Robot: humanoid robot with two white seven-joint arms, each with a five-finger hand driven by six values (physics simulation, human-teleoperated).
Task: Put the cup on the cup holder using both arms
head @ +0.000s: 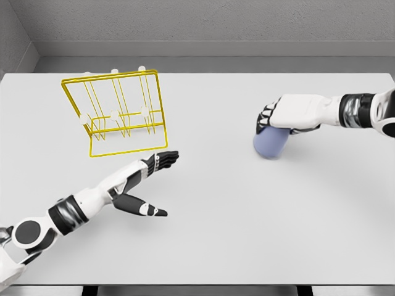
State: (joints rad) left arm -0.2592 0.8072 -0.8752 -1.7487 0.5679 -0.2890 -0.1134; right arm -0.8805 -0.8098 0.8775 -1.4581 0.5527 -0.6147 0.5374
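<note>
A pale blue cup (271,144) is tilted at the right of the white table, under my right hand (276,119), whose fingers curl over its upper part. The arm of that hand comes in from the right edge. A yellow wire cup holder (117,111) with white-tipped pegs stands at the back left. My left hand (157,179) is stretched out flat just in front of the holder's right corner, fingers straight, thumb spread and nothing in it.
The white table (222,234) runs to a grey wall at the back. Its front edge lies near the bottom of the view.
</note>
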